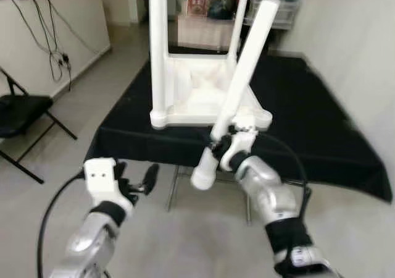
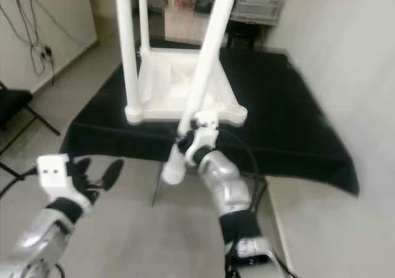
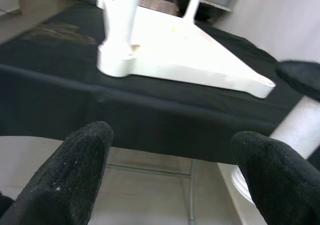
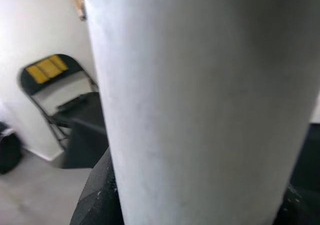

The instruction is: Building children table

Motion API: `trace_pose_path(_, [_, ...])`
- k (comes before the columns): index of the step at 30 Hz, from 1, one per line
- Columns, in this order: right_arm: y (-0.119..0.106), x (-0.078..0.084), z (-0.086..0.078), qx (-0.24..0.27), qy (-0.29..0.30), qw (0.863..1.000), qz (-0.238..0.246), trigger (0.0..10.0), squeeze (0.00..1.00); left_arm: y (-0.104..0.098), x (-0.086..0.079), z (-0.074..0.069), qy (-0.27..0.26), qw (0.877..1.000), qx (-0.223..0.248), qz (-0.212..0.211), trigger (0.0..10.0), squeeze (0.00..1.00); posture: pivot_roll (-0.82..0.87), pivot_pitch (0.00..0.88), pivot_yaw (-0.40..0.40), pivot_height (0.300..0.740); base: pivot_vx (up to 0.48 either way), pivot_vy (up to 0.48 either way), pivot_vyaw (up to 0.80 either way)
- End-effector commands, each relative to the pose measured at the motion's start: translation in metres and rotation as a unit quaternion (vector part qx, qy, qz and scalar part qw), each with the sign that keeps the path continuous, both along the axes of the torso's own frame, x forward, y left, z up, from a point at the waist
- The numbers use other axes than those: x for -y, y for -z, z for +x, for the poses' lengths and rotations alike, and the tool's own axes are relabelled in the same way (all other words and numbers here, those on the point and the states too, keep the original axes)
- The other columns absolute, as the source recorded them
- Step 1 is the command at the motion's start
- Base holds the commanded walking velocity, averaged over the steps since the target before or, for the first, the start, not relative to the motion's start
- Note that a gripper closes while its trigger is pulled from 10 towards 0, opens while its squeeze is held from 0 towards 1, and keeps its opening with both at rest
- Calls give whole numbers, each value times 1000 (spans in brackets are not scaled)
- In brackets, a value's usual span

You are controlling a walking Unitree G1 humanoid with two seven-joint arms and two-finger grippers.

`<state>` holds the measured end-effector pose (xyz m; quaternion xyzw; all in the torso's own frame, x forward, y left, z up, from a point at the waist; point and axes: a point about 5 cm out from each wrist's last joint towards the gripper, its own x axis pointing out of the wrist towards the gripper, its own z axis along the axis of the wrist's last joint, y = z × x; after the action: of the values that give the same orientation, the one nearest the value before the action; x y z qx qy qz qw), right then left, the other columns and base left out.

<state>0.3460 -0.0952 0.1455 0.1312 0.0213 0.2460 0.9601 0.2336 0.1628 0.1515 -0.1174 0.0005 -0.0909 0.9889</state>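
Observation:
A white children's table (image 1: 203,102) lies upside down on a work table draped in black cloth (image 1: 308,123). One fitted leg (image 1: 158,49) stands up at its near left corner, and more legs rise at the back. My right gripper (image 1: 223,147) is shut on a loose white leg (image 1: 241,80). That leg tilts over the near right corner, and its lower end hangs past the cloth's front edge. The same leg (image 4: 200,105) is close up in the right wrist view. My left gripper (image 1: 137,178) is open, low and in front of the cloth edge, with nothing between its fingers (image 3: 80,170).
A black folding chair (image 1: 21,114) stands at the left, with cables (image 1: 55,52) hanging on the wall behind it. Shelves with boxes (image 1: 210,6) stand beyond the work table. A white wall (image 1: 358,55) runs along the right. Bare floor (image 1: 179,241) lies under my arms.

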Motion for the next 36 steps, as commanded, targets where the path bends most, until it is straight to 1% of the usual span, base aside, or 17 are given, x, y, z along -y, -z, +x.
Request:
trace_pose_path(1, [-6, -4, 2, 14, -2, 1000, 8, 10000, 0, 5, -2, 2, -5, 1000, -7, 6, 10000, 0, -67, 0, -102, 740, 0, 0, 0])
trace_pose_path(5, [-7, -3, 2, 14, 0, 1000, 8, 10000, 0, 6, -1, 2, -6, 1000, -4, 13, 10000, 0, -67, 0, -102, 740, 0, 0, 0])
trace_pose_path(7, [-8, -4, 2, 19, -1, 1000, 5, 10000, 0, 5, -2, 3, -32, 999, 8, 36, 10000, 0, -64, 0, -104, 740, 0, 0, 0])
trace_pose_path(10, [-10, -5, 3, 23, -1, 1000, 3, 10000, 0, 5, -4, 3, -50, 997, 10, 50, 10000, 0, -63, 0, -105, 740, 0, 0, 0])
trace_pose_path(15, [-15, -3, 7, 33, 13, 999, -6, 10000, 0, 1, -7, 3, -58, 997, 17, 47, 10000, 0, -59, 0, -106, 740, 0, 0, 0])
trace_pose_path(16, [-18, -4, 9, 34, 13, 999, -7, 10000, 0, -4, -8, 3, -56, 997, 27, 46, 10000, 0, -58, 0, -106, 740, 0, 0, -444])
trace_pose_path(18, [-18, -4, 9, 34, 13, 999, -7, 10000, 0, -4, -8, 3, -56, 997, 27, 46, 10000, 0, -58, 0, -106, 740, 0, 0, -444])
trace_pose_path(19, [-24, -3, 12, 48, 13, 999, -12, 10000, 0, -9, -9, 3, -54, 997, 38, 45, 10000, 0, -57, 0, -106, 740, 0, 0, -800])
trace_pose_path(20, [-24, -3, 12, 48, 13, 999, -12, 10000, 0, -9, -9, 3, -54, 997, 38, 45, 10000, 0, -57, 0, -106, 740, 0, 0, -800])
trace_pose_path(23, [-54, -9, 17, 100, 0, 995, -4, 10000, 0, -28, -11, 6, -48, 995, 74, 44, 10000, 0, -54, 0, -104, 740, 0, 0, -206])
trace_pose_path(24, [-54, -9, 17, 100, 0, 995, -4, 10000, 0, -28, -11, 6, -48, 995, 74, 44, 10000, 0, -54, 0, -104, 740, 0, 0, -619])
trace_pose_path(25, [-63, -12, 18, 112, -5, 994, 4, 10000, 0, -33, -11, 7, -45, 995, 83, 46, 10000, 0, -54, 0, -104, 740, 0, 0, -800])
trace_pose_path(26, [-63, -12, 18, 112, -5, 994, 4, 10000, 0, -33, -11, 7, -45, 995, 83, 46, 10000, 0, -54, 0, -104, 740, 0, 0, -800])
trace_pose_path(27, [-77, -17, 20, 130, -14, 991, 16, 10000, 0, -38, -10, 9, -41, 994, 94, 49, 10000, 0, -54, 0, -102, 740, 0, 0, 0])
trace_pose_path(29, [-81, -20, 20, 136, -24, 990, 20, 10000, 0, -39, -9, 9, -40, 993, 97, 50, 10000, 0, -53, 0, -103, 740, 0, 0, 0])
trace_pose_path(32, [-86, -24, 19, 142, -36, 989, 35, 10000, 0, -40, -7, 9, -40, 993, 101, 52, 10000, 0, -50, 0, -103, 740, 0, 0, -800])
trace_pose_path(36, [-88, -27, 19, 152, -45, 987, 26, 10000, 0, -40, -6, 8, -38, 993, 101, 50, 10000, 0, -49, 0, -106, 740, 0, 0, 0])
